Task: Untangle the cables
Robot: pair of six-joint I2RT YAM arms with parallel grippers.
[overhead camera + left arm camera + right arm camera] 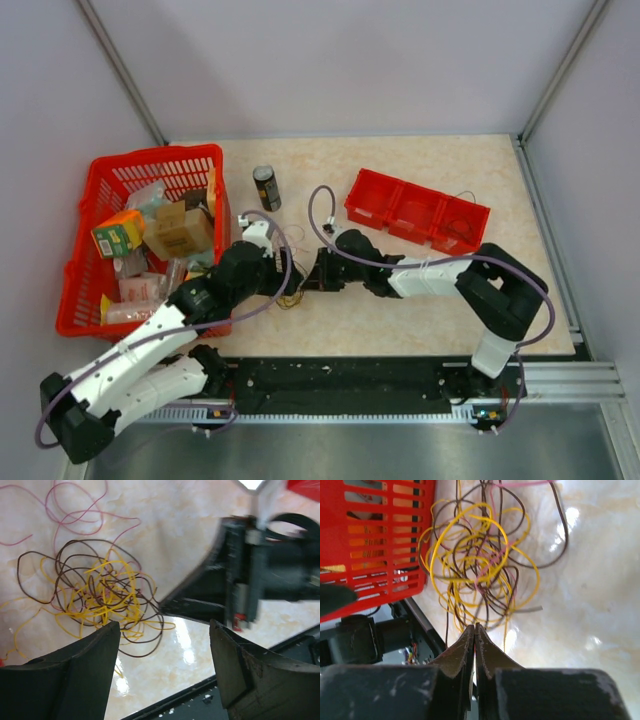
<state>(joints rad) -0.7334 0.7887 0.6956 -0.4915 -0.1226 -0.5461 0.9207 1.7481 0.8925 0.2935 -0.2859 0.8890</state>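
The cables (291, 298) lie in one tangle of thin yellow, dark brown and pink loops (100, 592) on the marble tabletop near the front edge. My right gripper (475, 626) is shut, its tips pinched on strands at the tangle's near edge (480, 565). In the left wrist view the right gripper (162, 605) points into the tangle from the right. My left gripper (164, 627) is open just in front of the tangle, with nothing between its fingers. A pink strand (75, 515) trails away beyond the knot.
A red basket (100, 180) full of packets stands at the left, close beside the tangle (370, 530). A red three-part tray (417, 210) and a dark can (266, 187) stand farther back. The black front rail (200, 695) runs just below the left gripper.
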